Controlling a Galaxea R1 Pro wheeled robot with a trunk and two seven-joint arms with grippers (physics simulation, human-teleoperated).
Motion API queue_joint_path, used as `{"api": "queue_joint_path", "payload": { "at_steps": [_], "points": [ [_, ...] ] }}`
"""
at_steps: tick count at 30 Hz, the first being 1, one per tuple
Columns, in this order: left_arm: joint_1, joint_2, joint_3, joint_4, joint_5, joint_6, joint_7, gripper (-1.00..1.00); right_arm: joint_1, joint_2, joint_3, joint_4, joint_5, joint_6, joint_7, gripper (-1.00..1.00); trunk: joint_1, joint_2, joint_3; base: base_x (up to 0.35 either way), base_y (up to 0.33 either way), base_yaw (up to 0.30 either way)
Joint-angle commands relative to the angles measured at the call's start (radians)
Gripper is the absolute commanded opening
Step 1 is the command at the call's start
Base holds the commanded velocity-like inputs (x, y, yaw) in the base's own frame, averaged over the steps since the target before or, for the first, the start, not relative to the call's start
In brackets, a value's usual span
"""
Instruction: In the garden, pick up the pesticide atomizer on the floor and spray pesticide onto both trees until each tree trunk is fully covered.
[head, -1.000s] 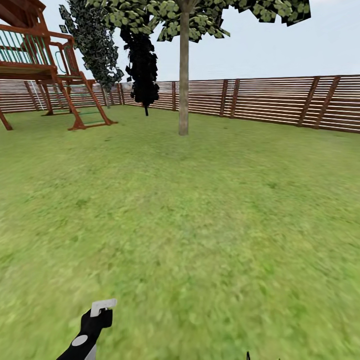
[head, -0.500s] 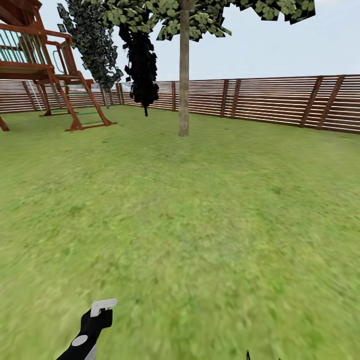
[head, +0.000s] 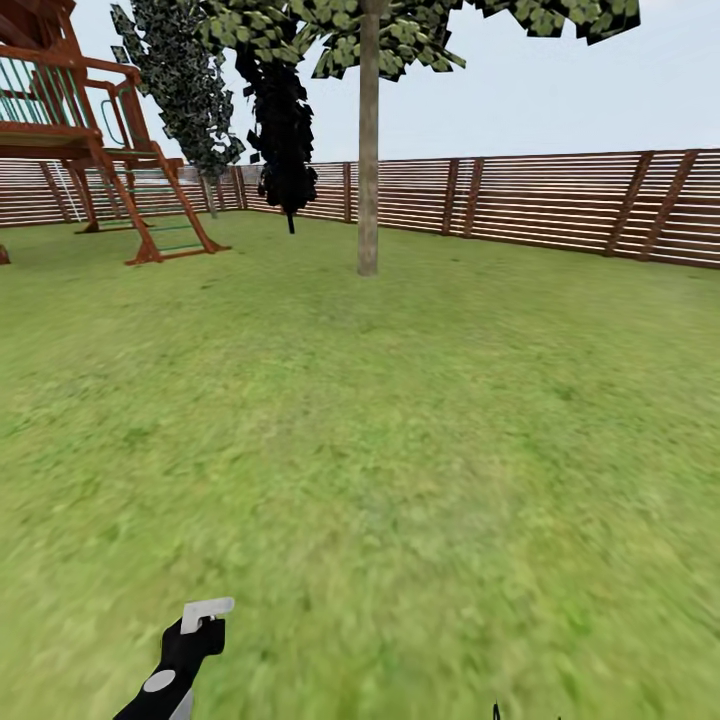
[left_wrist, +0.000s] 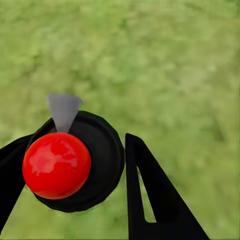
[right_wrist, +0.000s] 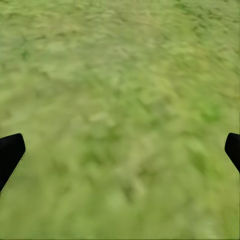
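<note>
Head view: the pesticide atomizer (head: 190, 650) (black body, pale grey trigger head) is held at the lower left, above the lawn (head: 400, 450). Left wrist view: the left gripper (left_wrist: 70, 170) is clamped on the atomizer (left_wrist: 75, 162), whose red cap faces the camera, above grass. Right wrist view: the right gripper (right_wrist: 120, 150) has its fingers wide apart over grass. The tree trunk (head: 368, 150) rises far ahead, before the fence (head: 560, 205); a wooden play frame (head: 90, 140) stands at the far left.

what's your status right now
Left gripper shut on black spray bottle with grey trigger head; right gripper open. Pale grey-beige tree trunk ahead, green lawn between.
</note>
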Motion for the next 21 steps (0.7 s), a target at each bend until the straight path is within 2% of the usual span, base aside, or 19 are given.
{"api": "queue_joint_path", "payload": {
  "at_steps": [1,21],
  "points": [
    [0.000,0.000,0.000,0.000,0.000,0.000,0.000,-1.00,0.000,0.000,0.000,0.000,0.000,0.000,0.000,1.00,0.000,0.000,0.000,0.337,0.000,0.000],
    [0.000,-0.001,0.000,0.001,0.000,0.001,0.000,-1.00,0.000,0.000,0.000,0.000,0.000,0.000,0.000,1.00,0.000,0.000,0.000,0.337,0.000,0.000]
  ]
}}
